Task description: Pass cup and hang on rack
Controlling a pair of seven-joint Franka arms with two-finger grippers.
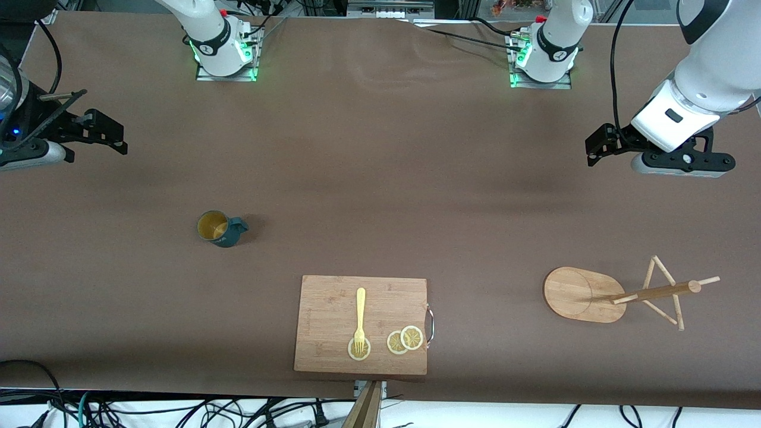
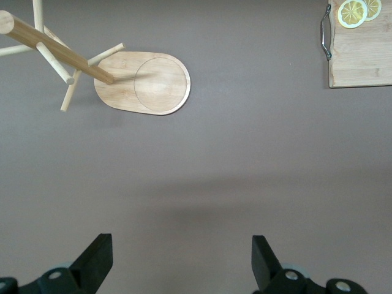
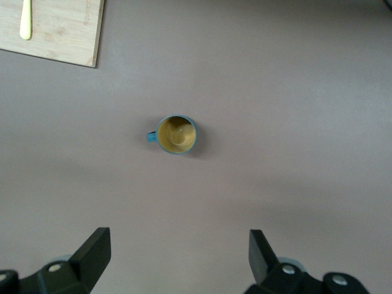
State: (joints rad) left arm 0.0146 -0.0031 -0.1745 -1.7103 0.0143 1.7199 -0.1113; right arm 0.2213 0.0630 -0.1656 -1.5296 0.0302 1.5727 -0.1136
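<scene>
Cup (image 1: 221,229) upright on tabletop (image 1: 380,160), toward right arm's end; rack (image 1: 585,294) toward left arm's end. Right tool (image 3: 177,260) wide, empty, over bare tabletop; left tool (image 2: 180,260) likewise. Watch: your handover could twist the handle off-line, so it misses a thin peg. No legible writing.

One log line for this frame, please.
mug: upright on table, untouched | mug tree: empty | left end effector: open, waiting | right end effector: open, over table
</scene>
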